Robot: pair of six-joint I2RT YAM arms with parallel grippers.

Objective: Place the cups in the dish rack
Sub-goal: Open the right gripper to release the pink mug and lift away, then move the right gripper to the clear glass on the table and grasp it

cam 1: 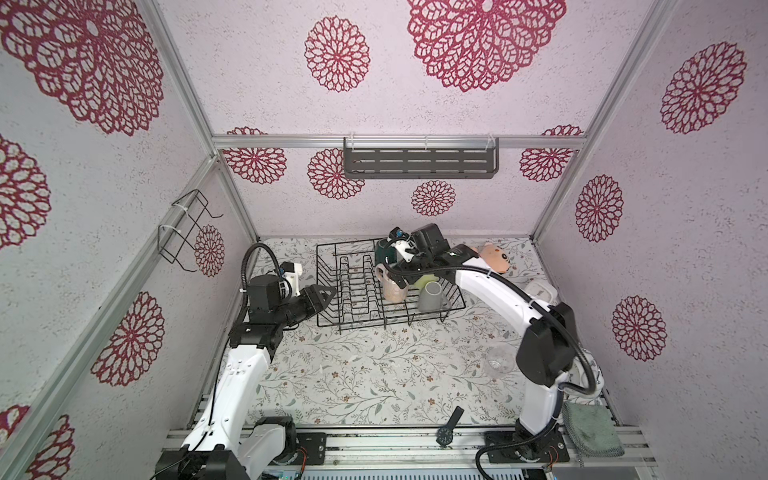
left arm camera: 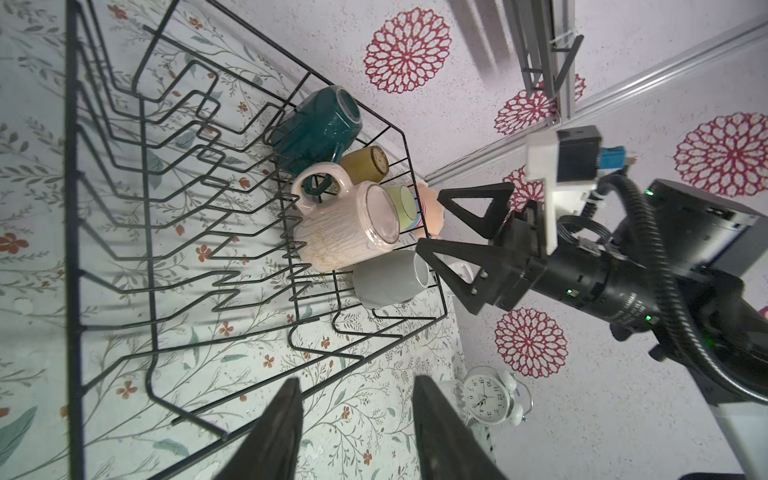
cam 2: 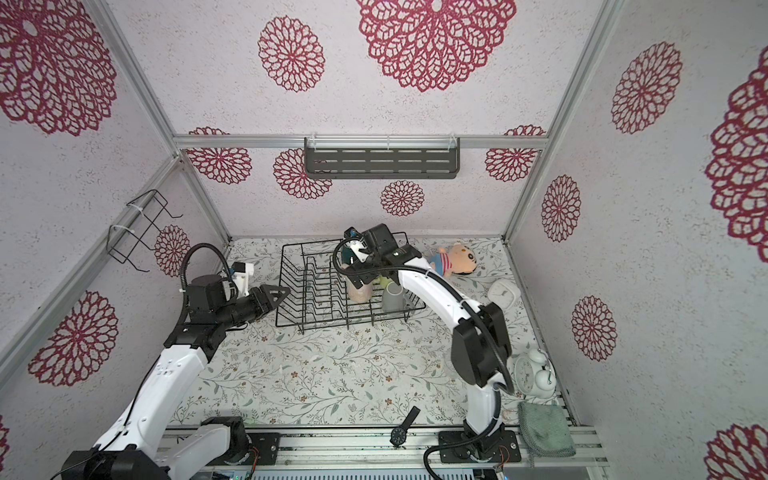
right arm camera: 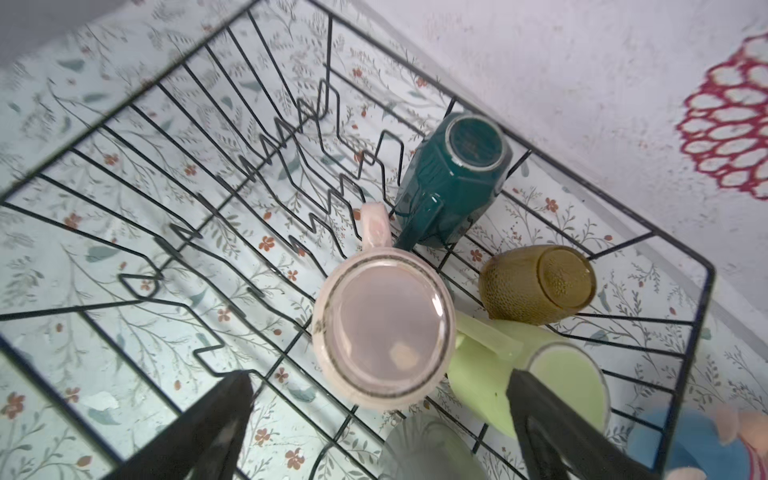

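The black wire dish rack (cam 1: pixel 332 291) (left arm camera: pixel 112 216) stands at the back of the table. Its right end holds a teal mug (right arm camera: pixel 449 183), an amber tumbler (right arm camera: pixel 532 286), a pink mug (right arm camera: pixel 382 328), a yellow-green mug (right arm camera: pixel 482 374) and a grey cup (left arm camera: pixel 386 280). All show their bases. My right gripper (right arm camera: pixel 380 376) (left arm camera: pixel 430 218) hangs open just above the pink mug, holding nothing. Beside the rack's left edge my left gripper (cam 1: pixel 328 293) (left arm camera: pixel 356 380) is partly open and empty. A clear glass (cam 1: pixel 498 362) stands on the table by the right arm.
A plush doll (cam 2: pixel 453 259) and a white square clock (cam 2: pixel 503 293) lie right of the rack. An alarm clock (cam 2: pixel 534 372), a cloth (cam 1: pixel 592 428) and a wristwatch (cam 1: pixel 449 428) sit near the front right. A grey shelf (cam 1: pixel 419 162) hangs on the back wall.
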